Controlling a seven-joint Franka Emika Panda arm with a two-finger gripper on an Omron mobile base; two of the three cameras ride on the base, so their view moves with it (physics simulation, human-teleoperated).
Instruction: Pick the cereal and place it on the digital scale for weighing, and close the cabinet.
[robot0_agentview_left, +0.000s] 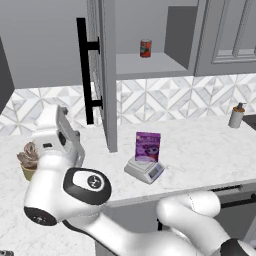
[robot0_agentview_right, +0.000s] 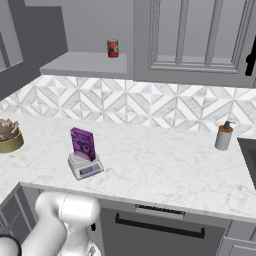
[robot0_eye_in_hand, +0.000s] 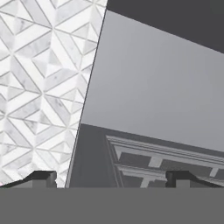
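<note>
We list the cereal (robot0_agentview_left: 148, 146) standing upright on the digital scale (robot0_agentview_left: 145, 170), on the marble counter (robot0_agentview_right: 165, 165). The cabinet (robot0_agentview_left: 106, 75) door stands open, a red can (robot0_agentview_left: 145, 48) on its shelf. Our gripper (robot0_eye_in_hand: 111, 178) has its fingers spread wide, holding nothing.

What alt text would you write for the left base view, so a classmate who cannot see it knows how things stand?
A purple cereal box stands upright on a small digital scale on a marble counter. Above it, the grey wall cabinet's door hangs open, a red can on its shelf. The white robot arm fills the foreground.
</note>
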